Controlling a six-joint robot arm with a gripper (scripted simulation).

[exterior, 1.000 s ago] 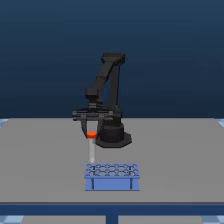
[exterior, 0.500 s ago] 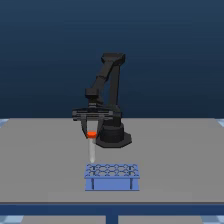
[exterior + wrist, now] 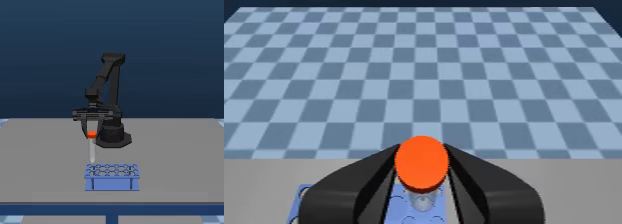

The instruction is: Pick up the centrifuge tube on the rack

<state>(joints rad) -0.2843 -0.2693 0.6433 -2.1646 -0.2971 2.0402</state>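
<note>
The jaws are closed narrowly on the centrifuge tube, gripping it by its orange-red cap. The tube hangs upright, its tip just above the light-blue rack. The rack sits on the grey worktop; checkered floor lies beyond

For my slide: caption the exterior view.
Gripper holds the centrifuge tube by its orange cap above the blue rack.

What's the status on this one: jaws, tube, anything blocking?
Gripper jaws shut on the centrifuge tube at its orange cap. Tube upright, lifted above the rack, near its left end. Nothing in the way.
</note>
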